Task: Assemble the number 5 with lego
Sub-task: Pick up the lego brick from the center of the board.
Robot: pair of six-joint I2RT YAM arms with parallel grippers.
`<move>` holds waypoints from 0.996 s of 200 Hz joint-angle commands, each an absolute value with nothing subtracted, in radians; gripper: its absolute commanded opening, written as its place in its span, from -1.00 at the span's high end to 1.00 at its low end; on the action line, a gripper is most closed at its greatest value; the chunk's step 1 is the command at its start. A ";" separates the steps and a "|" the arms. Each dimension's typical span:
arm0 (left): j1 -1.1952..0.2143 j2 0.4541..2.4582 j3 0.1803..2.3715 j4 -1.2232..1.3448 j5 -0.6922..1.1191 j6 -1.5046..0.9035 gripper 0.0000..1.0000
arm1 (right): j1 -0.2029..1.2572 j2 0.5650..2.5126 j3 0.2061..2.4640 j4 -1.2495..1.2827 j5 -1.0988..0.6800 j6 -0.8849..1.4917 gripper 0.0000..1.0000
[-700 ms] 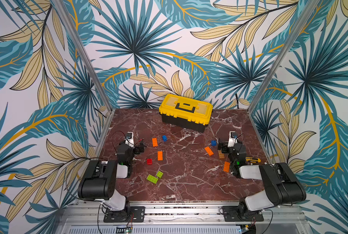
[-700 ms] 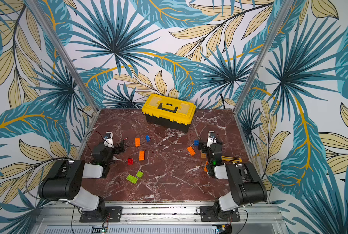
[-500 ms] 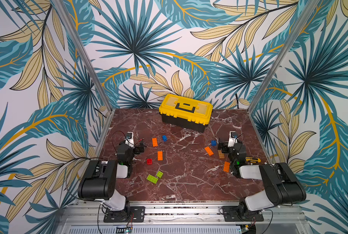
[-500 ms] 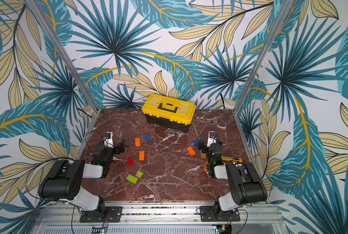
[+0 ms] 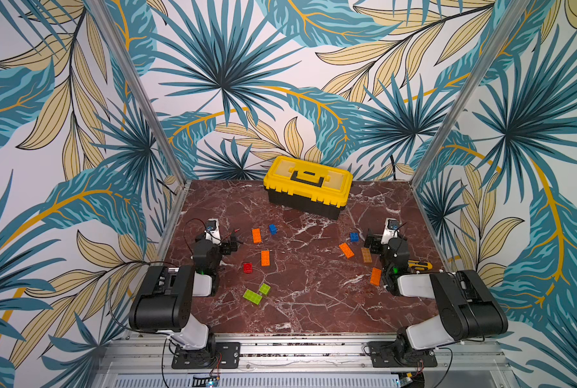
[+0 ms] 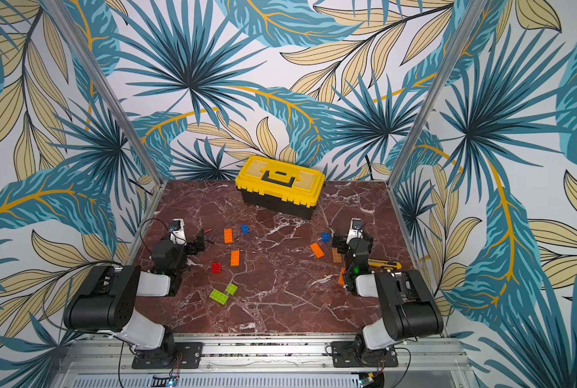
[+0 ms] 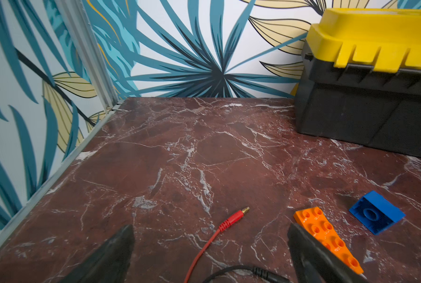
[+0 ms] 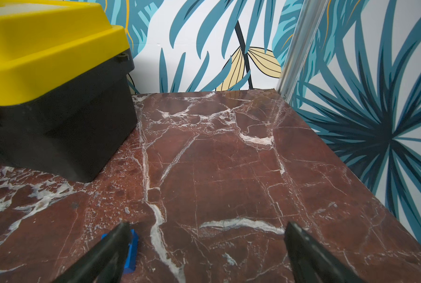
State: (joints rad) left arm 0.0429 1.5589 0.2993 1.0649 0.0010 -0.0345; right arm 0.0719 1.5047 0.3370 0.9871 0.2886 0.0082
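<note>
At the table [image 5: 307, 312]'s 9 o'clock edge hangs the left claw [image 5: 230, 244], fingers apart and empty, with a loose red wire [image 7: 231, 218] lying between them. At its 3 o'clock sit an orange brick [image 5: 256, 235], a blue brick [image 5: 273, 229], a nearer orange brick [image 5: 265, 258] and a red brick [image 5: 247, 267]. Two green bricks [image 5: 252, 297] lie side by side at 7 o'clock. The middle and the 6 o'clock strip are open marble. A toolbox [image 5: 307, 188] blocks 12 o'clock. At 3 o'clock a second blue brick [image 5: 354, 236], a slanted orange brick [image 5: 346, 250], a tan brick [image 5: 366, 255] and an outer orange brick [image 5: 376, 276] crowd the right claw [image 5: 372, 244], which is also spread and empty. A knife [image 5: 420, 266] lies beyond.
</note>
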 commanded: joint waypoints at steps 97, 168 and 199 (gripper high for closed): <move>0.055 1.008 0.393 0.393 -0.140 -0.460 -0.99 | 0.071 1.098 0.567 -0.004 0.297 0.286 -0.99; -0.005 1.146 0.649 0.059 0.385 -0.577 -1.00 | 0.071 1.223 0.684 -0.207 -0.146 0.473 -0.94; -0.151 1.155 0.675 -0.017 0.334 -0.530 -0.99 | 0.072 1.250 0.710 -0.341 -0.166 0.498 -0.80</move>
